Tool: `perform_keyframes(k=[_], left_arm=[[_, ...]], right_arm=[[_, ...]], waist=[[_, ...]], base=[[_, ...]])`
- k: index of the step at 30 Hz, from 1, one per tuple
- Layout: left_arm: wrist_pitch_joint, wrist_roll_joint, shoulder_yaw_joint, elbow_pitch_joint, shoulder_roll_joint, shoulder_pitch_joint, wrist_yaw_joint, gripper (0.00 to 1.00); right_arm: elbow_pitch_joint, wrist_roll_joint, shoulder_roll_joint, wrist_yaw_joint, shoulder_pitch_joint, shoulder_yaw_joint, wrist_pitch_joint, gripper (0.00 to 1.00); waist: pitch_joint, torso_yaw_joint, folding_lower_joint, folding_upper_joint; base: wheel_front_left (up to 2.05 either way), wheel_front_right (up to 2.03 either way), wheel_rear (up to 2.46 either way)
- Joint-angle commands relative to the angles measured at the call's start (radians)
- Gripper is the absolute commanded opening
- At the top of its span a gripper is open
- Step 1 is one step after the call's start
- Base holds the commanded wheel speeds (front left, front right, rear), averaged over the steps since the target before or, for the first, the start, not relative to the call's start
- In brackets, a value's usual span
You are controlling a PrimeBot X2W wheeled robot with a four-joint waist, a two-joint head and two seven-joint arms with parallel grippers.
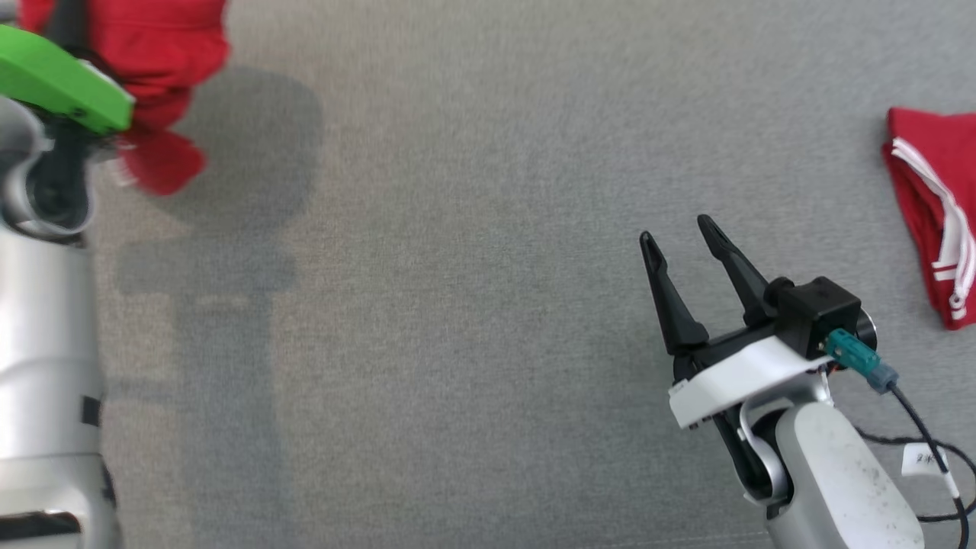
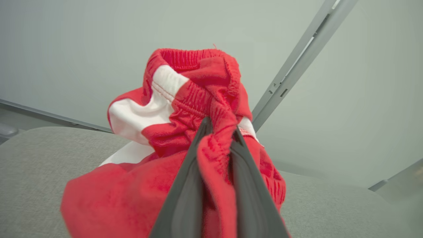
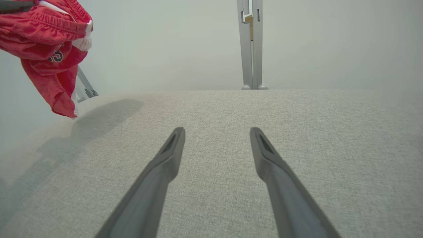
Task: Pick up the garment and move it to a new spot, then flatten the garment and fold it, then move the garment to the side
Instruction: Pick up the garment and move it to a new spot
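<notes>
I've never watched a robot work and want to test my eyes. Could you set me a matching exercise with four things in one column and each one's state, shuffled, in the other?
Things:
1. left gripper
2. right gripper
3. red garment with elastic waistband
4. folded red garment with white stripes

States:
A. lies on the grey fabric surface
B. open, holding nothing
C. hangs bunched in the air
D. shut on cloth

Pairs: 1-D, 2-B, 3-C, 4-A.
</notes>
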Motion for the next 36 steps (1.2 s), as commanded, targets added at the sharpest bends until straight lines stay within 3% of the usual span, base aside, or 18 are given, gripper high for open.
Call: perform_keyframes(k=[1,7,11,17,25,26,27,32,36], left_arm=[[0.000,-0.001,-0.017,-0.044,-0.023,0.027,-0.004,0.00],[0.016,-0.025,-0.109,-0.197,-0.156,0.113,-0.004,0.00],[0.019,-0.051,-0.181,-0.238,-0.201,0.183,-0.004,0.00],[-0.014,-0.074,-0.306,-0.249,-0.222,0.245,-0.005,0.00],[-0.048,-0.013,-0.435,-0.104,-0.209,0.279,0.013,0.00],[-0.059,0.019,-0.453,-0.069,-0.191,0.280,0.017,0.34],[-0.071,0.055,-0.470,-0.040,-0.177,0.278,0.027,1.00],[-0.114,0.111,-0.515,0.069,-0.166,0.280,0.031,1.00],[-0.175,0.103,-0.506,0.069,-0.166,0.274,0.023,1.00]], right_arm=[[0.011,0.005,0.002,-0.002,0.024,0.000,-0.008,1.00],[0.019,0.007,-0.004,-0.002,0.062,-0.023,0.001,1.00],[0.014,0.004,0.007,-0.002,0.068,-0.017,0.010,1.00],[0.014,0.016,0.014,-0.002,0.067,0.002,0.014,1.00],[0.018,0.021,0.024,-0.002,0.050,-0.012,-0.013,1.00],[0.019,0.022,0.025,-0.002,0.045,-0.013,-0.018,1.00],[0.020,0.023,0.026,-0.002,0.044,-0.015,-0.021,1.00],[0.030,0.016,0.029,-0.002,0.044,-0.034,-0.031,1.00],[0.027,0.008,0.027,-0.002,0.045,-0.052,-0.031,1.00]], waist=[[-0.158,-0.066,0.0000,0.0000],[-0.206,-0.147,0.0000,0.0000],[-0.209,-0.227,0.0000,0.0000],[-0.174,-0.332,0.0000,0.0000],[-0.107,-0.386,0.0000,0.0000],[-0.100,-0.388,0.0000,0.0000],[-0.095,-0.387,0.0000,0.0000],[-0.081,-0.356,0.0000,0.0000],[-0.092,-0.305,0.0000,0.0000]], base=[[0.00,0.00,0.00],[0.00,0.00,0.00],[0.00,0.00,0.00],[0.00,0.00,0.00],[0.00,0.00,0.00],[0.00,0.00,0.00],[0.00,0.00,0.00],[0.00,0.00,0.00],[0.00,0.00,0.00]])
